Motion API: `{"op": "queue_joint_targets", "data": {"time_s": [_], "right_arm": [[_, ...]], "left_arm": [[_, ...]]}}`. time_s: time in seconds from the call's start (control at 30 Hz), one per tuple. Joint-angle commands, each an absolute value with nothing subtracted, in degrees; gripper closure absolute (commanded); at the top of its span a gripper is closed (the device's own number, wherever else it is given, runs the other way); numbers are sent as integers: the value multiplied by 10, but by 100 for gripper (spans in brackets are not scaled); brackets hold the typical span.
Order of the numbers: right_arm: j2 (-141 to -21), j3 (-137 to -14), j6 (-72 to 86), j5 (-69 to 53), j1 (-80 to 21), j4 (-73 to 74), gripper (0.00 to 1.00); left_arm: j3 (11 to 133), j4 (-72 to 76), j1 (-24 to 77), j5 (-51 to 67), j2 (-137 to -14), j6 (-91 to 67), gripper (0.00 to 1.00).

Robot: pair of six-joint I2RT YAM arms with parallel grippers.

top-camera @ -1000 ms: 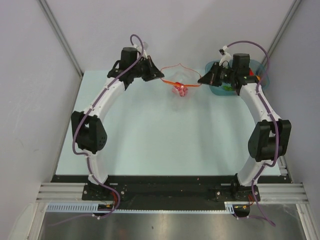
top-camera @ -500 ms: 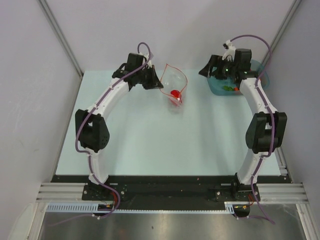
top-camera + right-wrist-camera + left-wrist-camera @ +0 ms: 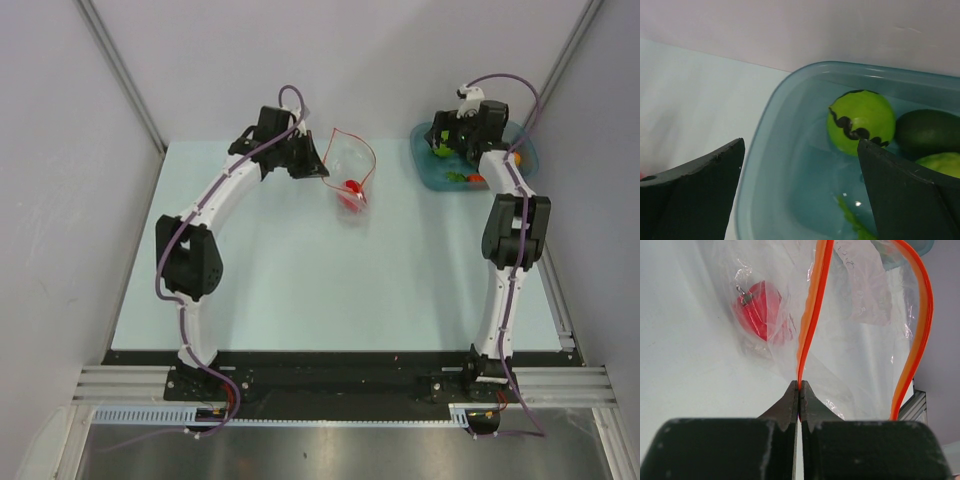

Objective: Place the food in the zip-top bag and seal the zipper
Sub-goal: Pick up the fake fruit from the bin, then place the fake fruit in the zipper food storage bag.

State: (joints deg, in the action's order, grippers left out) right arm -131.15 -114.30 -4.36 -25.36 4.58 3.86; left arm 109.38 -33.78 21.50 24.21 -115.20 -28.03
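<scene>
Left claw [image 3: 799, 386]: two matte black wedge-tipped fingers pressed flat together, nipping one end of the zipper [image 3: 812, 315]. Zipper: thin glossy red-orange strip, parted into two curved bands that form an open loop at the mouth. Bag [image 3: 350, 165]: clear, crinkly film, roughly square, hanging from the left claw over the far middle of the worktop [image 3: 300, 280], mouth up and gaping. Contents: one red piece [image 3: 760, 310], glossy and rounded, lying low in the bag behind wrinkled plastic. Right claw [image 3: 800, 150]: blunt black fingers spread wide, holding nothing, poised above the far left corner of the tray [image 3: 771, 112]. Tray: translucent teal plastic, smooth, with rounded corners and a raised rim, at the far right of the worktop, well apart from the bag. In the tray: green ball [image 3: 862, 117], shiny, with a wavy black line; dark green piece [image 3: 930, 131], smooth and oval, just beside it; a second green ball [image 3: 942, 162], partly hidden by a finger; carrot [image 3: 476, 178], orange-red. Worktop: pale, flat, matte.
</scene>
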Motion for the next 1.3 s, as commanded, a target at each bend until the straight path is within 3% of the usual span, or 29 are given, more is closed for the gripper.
{"op": "queue_joint_targets", "data": {"time_s": [0.0,0.67,0.77,0.87,0.9,0.97,1.0,1.27], "right_arm": [[-1374,-1234,-150,-200,39,40,0],[-1531,-1327,-264,-92,24,-41,0],[-1519,-1319,-254,-89,24,-51,9],[-1475,-1269,-236,-98,28,-80,33],[-1458,-1254,-233,-104,30,-89,51],[-1414,-1229,-229,-110,31,-89,64],[-1399,-1222,-222,-121,31,-84,68],[-1176,-1133,-135,-259,21,-4,68]], "left_arm": [[1126,-333,218,253,-1159,-285,97],[1129,-330,221,273,-1177,-286,97],[1129,-332,221,269,-1177,-284,97],[1128,-332,221,269,-1174,-283,97],[1128,-332,221,268,-1173,-282,98],[1127,-330,221,266,-1171,-281,98],[1126,-331,221,267,-1171,-281,98],[1117,-327,227,258,-1160,-279,98]]}}
